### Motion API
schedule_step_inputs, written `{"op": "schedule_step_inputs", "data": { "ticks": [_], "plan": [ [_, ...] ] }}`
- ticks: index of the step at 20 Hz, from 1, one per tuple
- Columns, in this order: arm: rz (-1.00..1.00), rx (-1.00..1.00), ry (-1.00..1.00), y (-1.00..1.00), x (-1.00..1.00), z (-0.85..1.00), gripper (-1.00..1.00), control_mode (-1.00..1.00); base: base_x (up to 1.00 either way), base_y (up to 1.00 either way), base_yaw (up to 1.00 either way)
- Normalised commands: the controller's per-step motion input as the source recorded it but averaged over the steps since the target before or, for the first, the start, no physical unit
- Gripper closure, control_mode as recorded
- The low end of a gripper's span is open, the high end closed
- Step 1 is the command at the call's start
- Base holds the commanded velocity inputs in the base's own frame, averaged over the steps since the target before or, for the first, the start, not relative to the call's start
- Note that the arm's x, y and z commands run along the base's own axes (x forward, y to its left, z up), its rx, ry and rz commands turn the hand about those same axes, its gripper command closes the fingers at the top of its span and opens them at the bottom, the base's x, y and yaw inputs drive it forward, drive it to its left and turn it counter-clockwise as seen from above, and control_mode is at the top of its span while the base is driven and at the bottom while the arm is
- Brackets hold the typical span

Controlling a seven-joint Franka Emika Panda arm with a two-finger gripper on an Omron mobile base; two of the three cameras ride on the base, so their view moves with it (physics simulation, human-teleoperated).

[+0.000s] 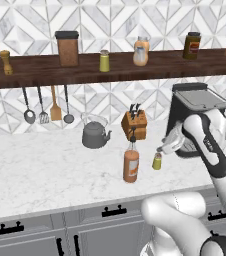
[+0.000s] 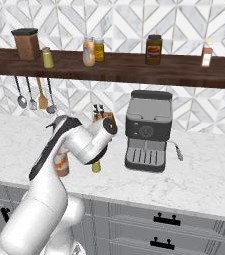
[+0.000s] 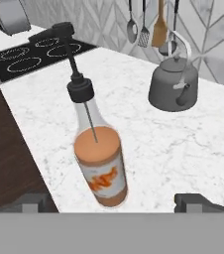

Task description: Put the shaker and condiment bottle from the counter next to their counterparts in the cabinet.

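This is a home kitchen. A white marble tabletop (image 1: 45,170) runs over grey drawer fronts (image 1: 30,232) with black handles, against a patterned tile wall (image 1: 115,20). Above it a dark wooden shelf (image 1: 45,70) carries jars and mills, with a ladle and spatula hung on hooks beneath (image 1: 47,107). A grey kettle (image 1: 94,134), a knife block (image 1: 135,124) and an espresso machine (image 2: 148,132) stand toward the tabletop's back edge, and a black hob (image 3: 32,54) lies at its end.

Both base cameras are looking forward and down at the same counter (image 1: 45,170) and cabinet (image 1: 40,70) wall, one from behind-left, one from behind-right, at middling range. The hand camera is sitting close above the condiment bottle (image 3: 101,168), apparently tilting toward the kettle (image 3: 173,87).
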Motion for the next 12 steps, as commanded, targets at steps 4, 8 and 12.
{"op": "schedule_step_inputs", "data": {
  "ticks": [4,8,12],
  "plan": [
    [0.09,-0.06,-0.29,0.08,0.0,0.28,-1.0,-1.0,0.0,0.0,0.0],
    [0.03,-0.11,-0.4,0.14,-0.11,0.18,-1.0,-1.0,0.0,0.0,0.0],
    [0.03,-0.11,-0.41,0.14,-0.26,-0.02,-1.0,-1.0,0.0,0.0,0.0]
  ]
}}
